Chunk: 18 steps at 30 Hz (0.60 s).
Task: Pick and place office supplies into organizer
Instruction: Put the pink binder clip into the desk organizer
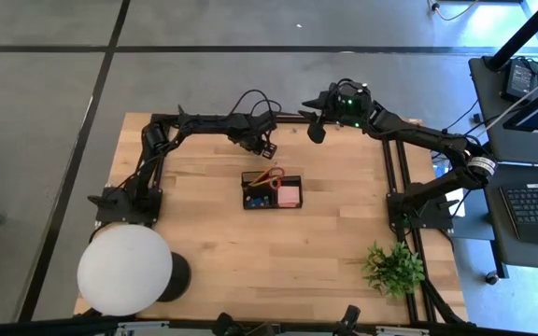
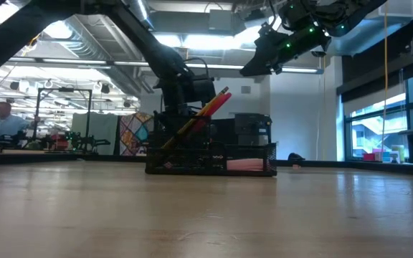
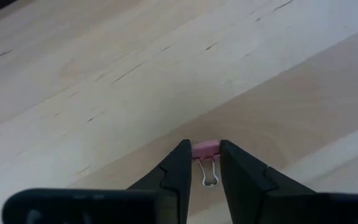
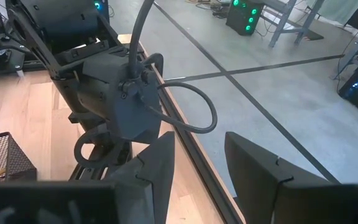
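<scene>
Pink binder clip (image 3: 206,149) between narrowed left fingers (image 3: 178,163); right fingers (image 4: 160,155) apart, empty.

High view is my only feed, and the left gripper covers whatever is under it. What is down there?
Observer: The left gripper is down at a small pink binder clip lying on the bare table.
Operator: Is the right gripper carrying anything?
Observer: No. The right gripper is open and empty, raised in the air.
Operator: Do the scissors stand upright in the organizer?
Observer: The low view shows the red-handled scissors leaning, well above the organizer rim.
</scene>
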### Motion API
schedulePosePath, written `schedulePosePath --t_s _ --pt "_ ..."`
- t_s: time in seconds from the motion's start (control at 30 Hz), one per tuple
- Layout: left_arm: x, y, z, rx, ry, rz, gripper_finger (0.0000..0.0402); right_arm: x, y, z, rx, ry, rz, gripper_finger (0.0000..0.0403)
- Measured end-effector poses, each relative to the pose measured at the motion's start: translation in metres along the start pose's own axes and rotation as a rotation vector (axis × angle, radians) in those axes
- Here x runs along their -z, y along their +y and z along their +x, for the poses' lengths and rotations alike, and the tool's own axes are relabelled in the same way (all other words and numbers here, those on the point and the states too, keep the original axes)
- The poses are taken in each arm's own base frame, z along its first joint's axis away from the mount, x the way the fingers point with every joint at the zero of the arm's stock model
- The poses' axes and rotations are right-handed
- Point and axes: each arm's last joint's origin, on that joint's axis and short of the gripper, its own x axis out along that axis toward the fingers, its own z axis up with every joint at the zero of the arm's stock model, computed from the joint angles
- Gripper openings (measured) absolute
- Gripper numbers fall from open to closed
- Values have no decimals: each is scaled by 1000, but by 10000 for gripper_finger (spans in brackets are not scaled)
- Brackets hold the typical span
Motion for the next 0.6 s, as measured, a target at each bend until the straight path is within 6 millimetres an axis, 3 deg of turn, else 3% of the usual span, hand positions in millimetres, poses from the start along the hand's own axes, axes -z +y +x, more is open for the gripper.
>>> schedulePosePath --t_s 0.27,0.6 --pt "-1 3 -22 11 -18 48 72 0 0 0 -1 2 0 145" --pt "-10 11 -104 108 -166 114 72 2 1 0 -5 20 3 145"
